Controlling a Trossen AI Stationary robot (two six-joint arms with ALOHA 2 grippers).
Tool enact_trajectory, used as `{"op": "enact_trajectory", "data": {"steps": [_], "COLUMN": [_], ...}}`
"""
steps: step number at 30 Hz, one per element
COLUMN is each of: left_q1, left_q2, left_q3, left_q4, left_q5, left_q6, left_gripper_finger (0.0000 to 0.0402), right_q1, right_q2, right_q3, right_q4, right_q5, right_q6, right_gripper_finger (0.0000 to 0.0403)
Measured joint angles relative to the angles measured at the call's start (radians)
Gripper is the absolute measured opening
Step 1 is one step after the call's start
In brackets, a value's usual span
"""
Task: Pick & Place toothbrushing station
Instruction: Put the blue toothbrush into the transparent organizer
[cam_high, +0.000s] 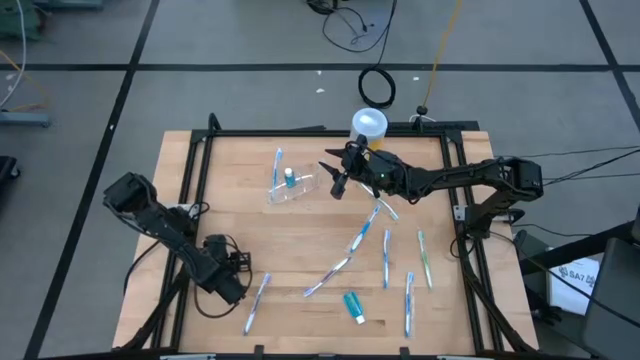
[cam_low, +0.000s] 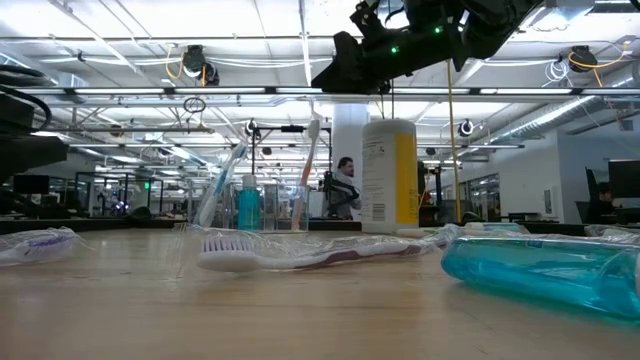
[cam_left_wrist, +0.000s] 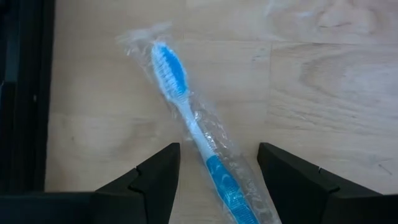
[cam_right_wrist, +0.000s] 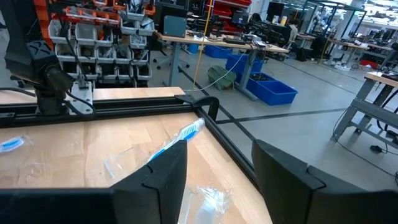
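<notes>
A wrapped blue-and-white toothbrush lies flat on the wood near the table's front left corner. My left gripper points down over it, open, one finger on each side of the handle without touching it. At the far middle, the clear cup holds a teal bottle and toothbrushes. My right gripper hovers level, high above the table just right of the cup, open and holding nothing.
Several wrapped toothbrushes and a teal mouthwash bottle lie scattered over the table's right half. A yellow canister with a white lid stands at the far edge. A black frame rail runs close beside my left gripper.
</notes>
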Motion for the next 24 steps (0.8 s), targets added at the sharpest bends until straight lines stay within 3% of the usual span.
{"op": "enact_trajectory", "data": {"steps": [6, 15, 18, 24], "left_q1": [-0.021, -0.030, -0.030, -0.032], "left_q2": [0.001, 0.002, 0.002, 0.003], "left_q3": [-0.001, 0.000, 0.000, -0.001], "left_q4": [0.005, -0.002, -0.001, 0.002], "left_q5": [-0.013, -0.001, -0.005, -0.058], "left_q6": [-0.004, -0.158, -0.135, -0.115], "left_gripper_finger": [0.0230, 0.0226, 0.0203, 0.0116], "right_q1": [0.000, 0.000, 0.000, 0.000], "right_q2": [0.000, 0.000, 0.000, 0.000], "right_q3": [0.000, 0.000, 0.000, 0.000], "right_q4": [0.000, -0.001, -0.008, -0.025], "right_q5": [0.000, 0.000, 0.000, 0.000], "right_q6": [0.000, 0.011, 0.011, 0.011], "right_gripper_finger": [0.0174, 0.0172, 0.0173, 0.0170]}}
